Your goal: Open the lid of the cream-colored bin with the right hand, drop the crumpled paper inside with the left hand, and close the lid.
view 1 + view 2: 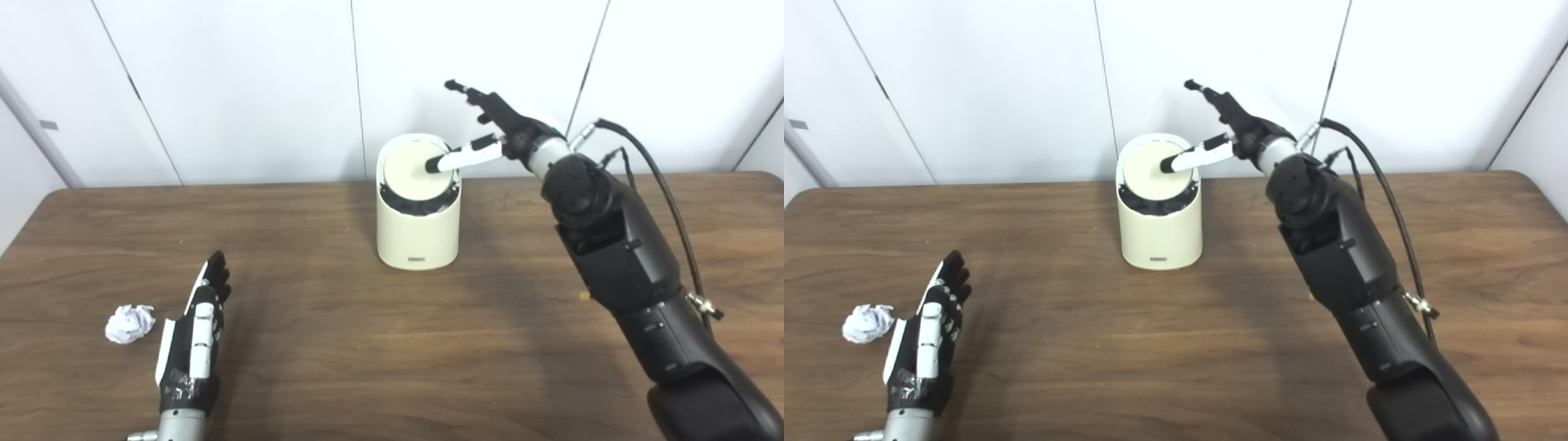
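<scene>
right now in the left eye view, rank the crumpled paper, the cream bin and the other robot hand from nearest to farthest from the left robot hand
1. Crumpled paper: on the table just to the left of the left robot hand, not touching it.
2. Cream bin: up and to the right, mid-table near the back.
3. Right robot hand: farthest, over the bin, one finger on the lid.

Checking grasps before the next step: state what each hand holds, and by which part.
Nothing is held. The left hand lies open beside the crumpled paper. The right hand is open, one finger on the bin's lid.
</scene>
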`<state>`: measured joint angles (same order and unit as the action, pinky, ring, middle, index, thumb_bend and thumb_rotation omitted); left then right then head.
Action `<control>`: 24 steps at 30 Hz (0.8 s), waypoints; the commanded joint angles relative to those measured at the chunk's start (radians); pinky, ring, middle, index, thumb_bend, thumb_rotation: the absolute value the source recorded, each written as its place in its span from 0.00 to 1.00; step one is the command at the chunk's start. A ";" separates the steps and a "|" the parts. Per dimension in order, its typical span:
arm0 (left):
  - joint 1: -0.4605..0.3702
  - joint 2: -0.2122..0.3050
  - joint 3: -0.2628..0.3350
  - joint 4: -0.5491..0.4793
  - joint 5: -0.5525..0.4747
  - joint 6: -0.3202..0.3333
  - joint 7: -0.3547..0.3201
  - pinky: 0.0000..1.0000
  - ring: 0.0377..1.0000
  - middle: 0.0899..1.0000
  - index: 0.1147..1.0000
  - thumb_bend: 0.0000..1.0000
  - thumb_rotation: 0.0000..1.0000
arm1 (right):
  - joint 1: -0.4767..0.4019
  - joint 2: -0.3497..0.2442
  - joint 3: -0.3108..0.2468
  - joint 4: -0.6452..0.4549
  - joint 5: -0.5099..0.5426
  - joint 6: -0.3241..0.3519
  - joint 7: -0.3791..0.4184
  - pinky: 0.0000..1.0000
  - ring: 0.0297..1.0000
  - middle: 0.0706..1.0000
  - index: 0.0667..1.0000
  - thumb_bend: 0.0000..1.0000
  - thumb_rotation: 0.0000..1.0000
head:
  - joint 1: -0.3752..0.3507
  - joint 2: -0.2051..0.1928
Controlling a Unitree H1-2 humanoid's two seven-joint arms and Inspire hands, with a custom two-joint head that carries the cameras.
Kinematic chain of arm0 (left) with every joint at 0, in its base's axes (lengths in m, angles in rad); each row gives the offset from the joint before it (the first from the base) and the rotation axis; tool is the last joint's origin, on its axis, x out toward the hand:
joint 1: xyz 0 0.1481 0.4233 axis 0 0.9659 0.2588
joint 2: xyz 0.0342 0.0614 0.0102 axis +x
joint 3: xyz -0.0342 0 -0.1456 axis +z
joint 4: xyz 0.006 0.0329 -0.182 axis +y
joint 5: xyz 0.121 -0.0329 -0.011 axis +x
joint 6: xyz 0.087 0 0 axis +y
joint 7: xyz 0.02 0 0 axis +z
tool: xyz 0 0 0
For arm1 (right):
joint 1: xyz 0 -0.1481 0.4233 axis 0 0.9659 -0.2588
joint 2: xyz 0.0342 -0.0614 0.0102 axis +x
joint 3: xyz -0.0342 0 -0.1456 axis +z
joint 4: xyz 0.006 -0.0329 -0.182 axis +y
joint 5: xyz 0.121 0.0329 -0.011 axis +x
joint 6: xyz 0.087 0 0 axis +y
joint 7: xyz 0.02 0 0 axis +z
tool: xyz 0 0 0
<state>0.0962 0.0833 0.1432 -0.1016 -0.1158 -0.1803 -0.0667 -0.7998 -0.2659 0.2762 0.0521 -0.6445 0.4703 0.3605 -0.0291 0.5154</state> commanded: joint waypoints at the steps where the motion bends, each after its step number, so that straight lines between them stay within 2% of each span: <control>1: 0.010 -0.023 -0.010 0.053 -0.012 -0.032 0.007 1.00 0.99 0.99 0.97 0.41 0.92 | -0.079 -0.010 0.001 0.004 -0.059 -0.001 0.033 0.79 0.91 0.93 0.93 0.95 0.45 | -0.001 0.002; 14: 0.009 -0.023 -0.015 0.059 -0.001 -0.036 0.016 1.00 0.99 0.99 0.97 0.43 0.92 | -0.121 0.045 -0.016 0.050 -0.206 -0.001 0.150 0.82 0.93 0.94 0.92 0.98 0.46 | 0.000 0.006; 24: 0.008 -0.024 -0.019 0.061 -0.007 -0.036 0.012 1.00 1.00 1.00 0.97 0.42 0.93 | -0.136 0.060 -0.006 0.093 -0.219 -0.001 0.171 0.83 0.95 0.95 0.93 0.94 0.40 | -0.003 0.010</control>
<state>0.0919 0.0802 0.1401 -0.0980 -0.1156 -0.1823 -0.0530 -0.8732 -0.2035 0.2752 0.1621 -0.8630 0.4704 0.5444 -0.0307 0.5246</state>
